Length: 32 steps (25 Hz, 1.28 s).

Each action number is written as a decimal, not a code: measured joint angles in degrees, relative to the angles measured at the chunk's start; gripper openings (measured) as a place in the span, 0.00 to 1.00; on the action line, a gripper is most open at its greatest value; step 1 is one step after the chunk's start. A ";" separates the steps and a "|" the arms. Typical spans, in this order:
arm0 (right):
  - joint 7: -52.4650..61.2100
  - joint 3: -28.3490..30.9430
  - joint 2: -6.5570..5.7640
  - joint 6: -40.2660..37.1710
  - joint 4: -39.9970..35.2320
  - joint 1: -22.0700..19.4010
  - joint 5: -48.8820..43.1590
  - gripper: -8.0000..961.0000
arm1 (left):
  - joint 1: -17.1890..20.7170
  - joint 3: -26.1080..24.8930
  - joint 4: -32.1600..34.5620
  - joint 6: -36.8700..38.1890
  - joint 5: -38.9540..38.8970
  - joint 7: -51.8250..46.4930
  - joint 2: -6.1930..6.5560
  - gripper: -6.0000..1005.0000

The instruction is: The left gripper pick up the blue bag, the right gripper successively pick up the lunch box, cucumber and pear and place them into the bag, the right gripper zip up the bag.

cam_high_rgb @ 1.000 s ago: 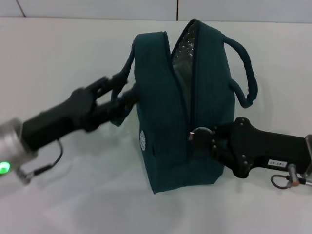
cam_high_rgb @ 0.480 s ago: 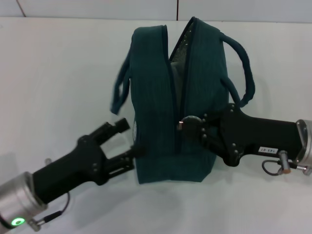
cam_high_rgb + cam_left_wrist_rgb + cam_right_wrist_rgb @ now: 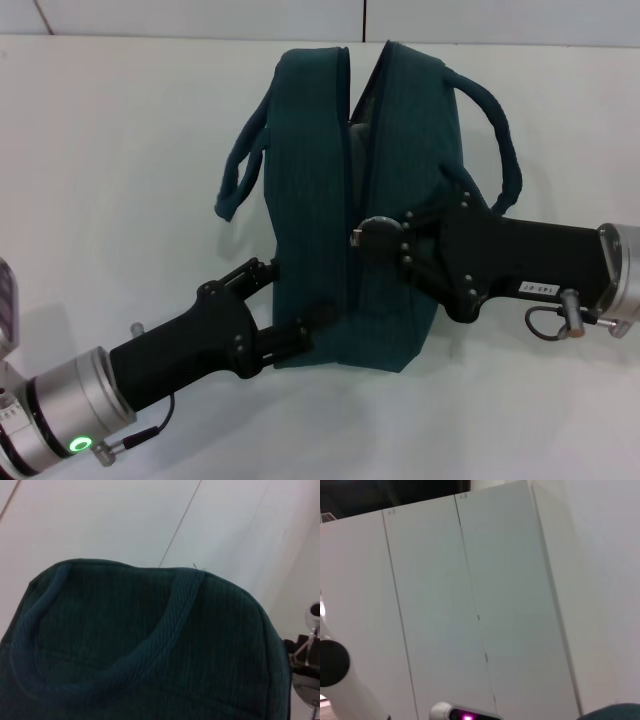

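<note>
Item: blue bag (image 3: pixel 390 200), upright on the white desk (image 3: pixel 120 150), centre of scene; zipper slit mostly drawn together, a gap showing at the far end. Lunch box, cucumber and pear not visible, presumably inside.

Right end effector (image 3: pixel 358 238): at the zipper line, near half of the bag; fingers appear closed on the silver pull, though the grip itself is too small to confirm.

Left end effector (image 3: pixel 290 305): fingers apart, braced against the bag's near-left lower corner.

Step in hand: zipping. Advice: draw the pull straight along the slit toward the far end, keeping the left brace firm so the fabric does not buckle.

Change from a second ago: left end effector released the left handle (image 3: pixel 240 170) and dropped low; the right advanced left along the zipper; the opening narrowed.
</note>
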 joint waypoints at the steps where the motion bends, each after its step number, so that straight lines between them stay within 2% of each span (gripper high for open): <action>1: 0.00 -0.01 0.01 0.35 0.03 0.03 0.04 0.02 | -0.11 0.12 -0.01 -0.18 0.00 0.23 -0.02 0.88; 7: -0.01 0.03 0.00 0.70 -0.21 0.07 0.42 0.02 | -0.67 4.02 0.41 -1.40 -0.06 3.91 0.12 0.88; 24: 0.48 2.41 0.04 1.78 0.15 -0.06 8.96 0.02 | -2.02 4.95 -0.24 -7.29 0.13 6.37 -0.18 0.27; 26: 0.53 2.41 0.02 2.27 0.18 -0.15 9.17 0.02 | -2.02 5.19 -0.25 -7.78 0.13 6.40 -0.14 0.15; 32: 0.57 4.26 -0.04 2.69 0.40 -0.47 9.62 0.02 | -1.90 5.73 0.00 -8.78 0.12 6.47 0.20 0.12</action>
